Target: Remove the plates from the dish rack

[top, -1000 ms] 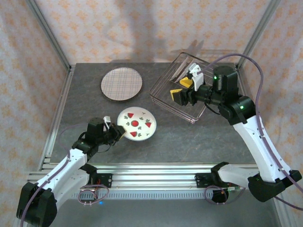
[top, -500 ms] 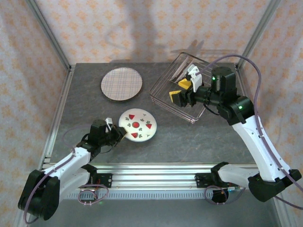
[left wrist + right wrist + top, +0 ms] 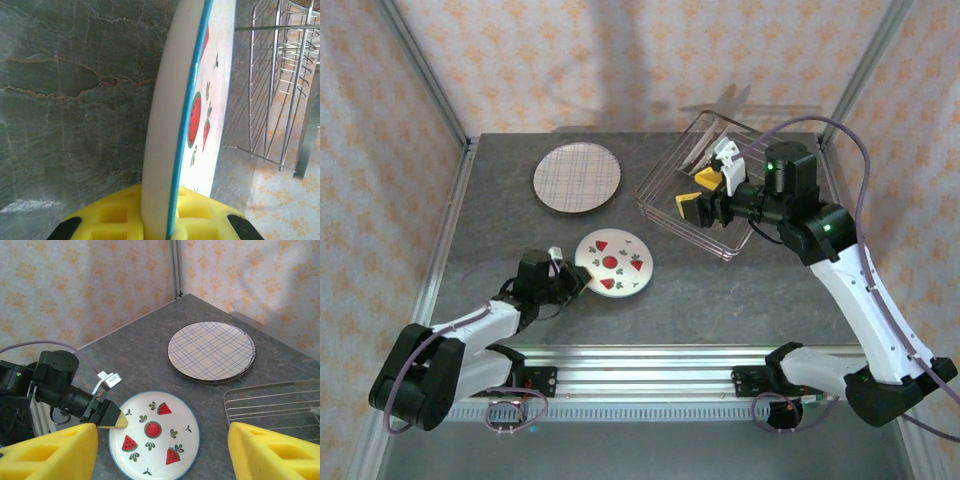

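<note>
The left gripper [image 3: 570, 284] is clamped on the rim of the watermelon plate [image 3: 612, 262], which lies on the table [image 3: 500, 200] near the plaid plate [image 3: 577, 177]. The right gripper [image 3: 700, 189] hangs spread open over the dish rack [image 3: 660, 180]. What the rack holds is hard to make out behind that arm.

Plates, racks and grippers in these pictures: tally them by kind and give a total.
Plates: 2 that can be made out, the plaid plate and the watermelon plate, both outside the rack; what the rack holds is hard to make out, so any plates in it are not counted.
Racks: 1, the wire rack.
Grippers: 2, the left gripper at the watermelon plate's rim and the right gripper over the rack.
Total: 5, leaving out whatever the rack may hold
</note>
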Tool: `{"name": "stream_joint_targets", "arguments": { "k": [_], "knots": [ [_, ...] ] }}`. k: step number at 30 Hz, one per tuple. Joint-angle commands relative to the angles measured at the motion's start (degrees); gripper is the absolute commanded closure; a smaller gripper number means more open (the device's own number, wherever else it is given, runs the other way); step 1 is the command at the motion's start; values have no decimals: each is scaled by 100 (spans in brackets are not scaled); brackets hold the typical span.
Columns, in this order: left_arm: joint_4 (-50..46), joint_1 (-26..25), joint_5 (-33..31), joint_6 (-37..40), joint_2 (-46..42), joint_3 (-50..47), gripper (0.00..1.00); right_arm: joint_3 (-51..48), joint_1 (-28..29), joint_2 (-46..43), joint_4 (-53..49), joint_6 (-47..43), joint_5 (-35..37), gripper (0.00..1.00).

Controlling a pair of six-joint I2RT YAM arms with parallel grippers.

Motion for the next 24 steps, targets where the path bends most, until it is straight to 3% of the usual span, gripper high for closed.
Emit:
{"name": "stream_joint_targets", "arguments": {
  "k": [1,15,24],
  "knots": [
    [770,35,70,235,14,77,100,-38,40,-40,120,20,-58,31],
    [983,34,-29,394,614,6,100,-8,47,-5,79,49,-71,31],
    [733,37,-130,559,669,-15,83,35,56,48,86,75,-61,31]
  ]
}}
